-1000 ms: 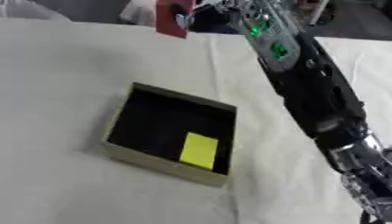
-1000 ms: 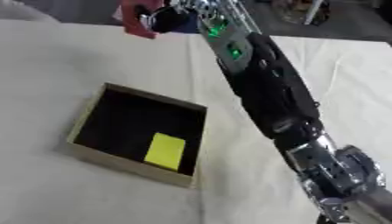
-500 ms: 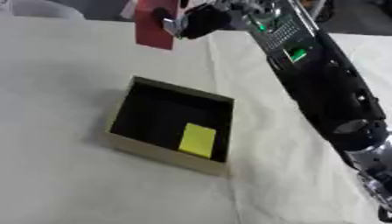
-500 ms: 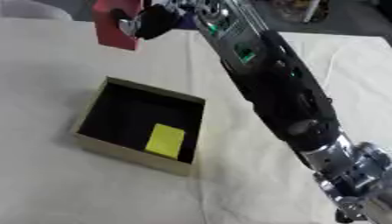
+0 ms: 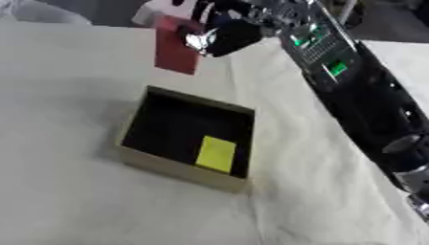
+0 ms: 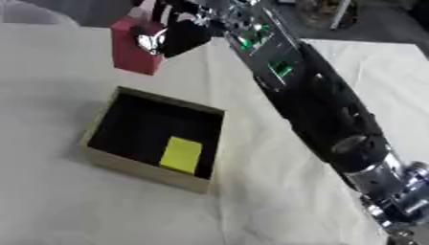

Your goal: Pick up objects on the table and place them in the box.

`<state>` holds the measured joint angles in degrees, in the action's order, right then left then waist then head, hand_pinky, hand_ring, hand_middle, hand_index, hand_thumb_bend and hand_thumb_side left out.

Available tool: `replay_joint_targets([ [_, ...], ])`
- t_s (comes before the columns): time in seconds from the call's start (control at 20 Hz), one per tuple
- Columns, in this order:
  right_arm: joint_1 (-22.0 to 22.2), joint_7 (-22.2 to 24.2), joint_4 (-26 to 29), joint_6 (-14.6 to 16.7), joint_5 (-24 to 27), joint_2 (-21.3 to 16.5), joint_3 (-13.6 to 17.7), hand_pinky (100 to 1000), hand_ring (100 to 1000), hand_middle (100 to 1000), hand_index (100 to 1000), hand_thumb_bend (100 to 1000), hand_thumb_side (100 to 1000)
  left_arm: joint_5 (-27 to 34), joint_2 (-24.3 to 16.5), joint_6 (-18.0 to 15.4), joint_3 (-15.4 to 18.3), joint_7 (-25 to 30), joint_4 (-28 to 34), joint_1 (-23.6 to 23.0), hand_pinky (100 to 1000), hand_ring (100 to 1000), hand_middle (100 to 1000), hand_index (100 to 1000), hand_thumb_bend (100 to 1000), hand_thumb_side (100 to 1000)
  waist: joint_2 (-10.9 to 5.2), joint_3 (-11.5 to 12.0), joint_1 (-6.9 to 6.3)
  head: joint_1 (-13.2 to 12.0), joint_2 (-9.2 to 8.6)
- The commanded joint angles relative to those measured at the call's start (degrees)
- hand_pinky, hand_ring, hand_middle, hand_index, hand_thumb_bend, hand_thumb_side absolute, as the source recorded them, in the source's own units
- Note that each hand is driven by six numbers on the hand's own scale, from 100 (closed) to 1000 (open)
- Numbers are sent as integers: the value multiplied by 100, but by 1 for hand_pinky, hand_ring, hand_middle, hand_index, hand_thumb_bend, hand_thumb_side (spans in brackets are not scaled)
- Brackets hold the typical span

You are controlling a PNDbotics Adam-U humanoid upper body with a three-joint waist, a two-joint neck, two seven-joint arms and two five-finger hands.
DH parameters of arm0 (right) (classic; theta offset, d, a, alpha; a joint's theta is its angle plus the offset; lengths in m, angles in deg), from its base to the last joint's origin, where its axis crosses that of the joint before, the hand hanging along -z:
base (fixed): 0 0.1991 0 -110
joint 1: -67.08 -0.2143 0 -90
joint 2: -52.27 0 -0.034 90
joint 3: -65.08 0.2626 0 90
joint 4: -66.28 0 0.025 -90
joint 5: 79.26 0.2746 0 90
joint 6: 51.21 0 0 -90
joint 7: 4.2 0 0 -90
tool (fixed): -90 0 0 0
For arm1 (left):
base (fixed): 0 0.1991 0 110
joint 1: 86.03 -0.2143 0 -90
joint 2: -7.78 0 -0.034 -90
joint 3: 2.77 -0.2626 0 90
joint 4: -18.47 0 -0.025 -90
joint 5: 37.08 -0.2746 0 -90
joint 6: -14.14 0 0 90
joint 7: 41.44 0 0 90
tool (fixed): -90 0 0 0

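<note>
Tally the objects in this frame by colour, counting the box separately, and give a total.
Red: 1, the red block held by the right hand beyond the box's far edge.
Yellow: 1, the yellow block lying inside the box.
Box: 1, the tan box with a black interior.
Total: 3.

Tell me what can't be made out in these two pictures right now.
- Right hand: blurred; its fingers on the red block merge together.
- Red block: right side hidden by the hand.
- Box: near inner wall hidden by its rim.
- Left hand: in neither view.
</note>
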<state>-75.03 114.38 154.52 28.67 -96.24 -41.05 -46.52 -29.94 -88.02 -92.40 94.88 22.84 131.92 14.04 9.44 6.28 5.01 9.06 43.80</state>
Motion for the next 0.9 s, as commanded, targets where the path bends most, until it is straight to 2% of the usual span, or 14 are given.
replay_joint_targets([
  [0.05, -3, 14, -3, -11, 296, -325, -2, 588, 699, 850, 959, 100, 385, -47, -179, 6, 66, -18, 115, 17, 667, 760, 698, 767, 292, 572, -107, -17, -39, -19, 32],
  [0.4, 341, -93, 46, 101, 489, -480, 61, 611, 713, 849, 956, 100, 436, -65, -163, 7, 73, -34, 115, -30, 666, 760, 698, 767, 292, 572, -128, -18, -67, -23, 32],
  [0.55, 453, -144, 65, 137, 490, -466, 77, 633, 728, 851, 955, 100, 422, -66, -161, 15, 69, -34, 115, -52, 667, 760, 698, 767, 294, 571, -162, 3, -69, -8, 32],
  [0.9, 538, -52, -15, 249, 467, -435, -5, 779, 811, 874, 953, 100, 445, -63, -167, 25, 63, -31, 115, -76, 667, 761, 698, 767, 294, 572, -198, 63, -40, 29, 32],
])
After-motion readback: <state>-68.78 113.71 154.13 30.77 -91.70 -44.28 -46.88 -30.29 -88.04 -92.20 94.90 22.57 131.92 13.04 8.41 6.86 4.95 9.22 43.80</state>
